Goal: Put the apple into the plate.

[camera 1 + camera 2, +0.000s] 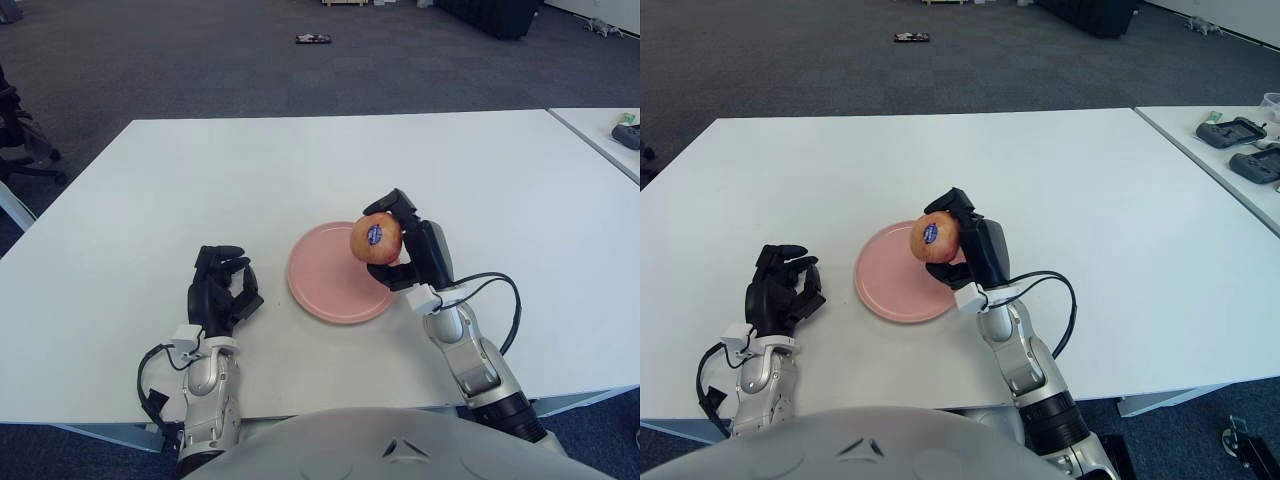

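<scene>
Right hand clamped around apple, above plate rim. Apple likely firm, smooth, roundish; grip across its widest part.

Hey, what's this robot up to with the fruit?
The robot's right hand is gripping an apple and holding it up in the air, over the right edge of a pink plate on the white table. The apple is not on the plate yet. The left hand shows to the left of the plate, fingers curled and holding nothing. A likely next step is lowering the apple onto the plate and letting go.
</scene>
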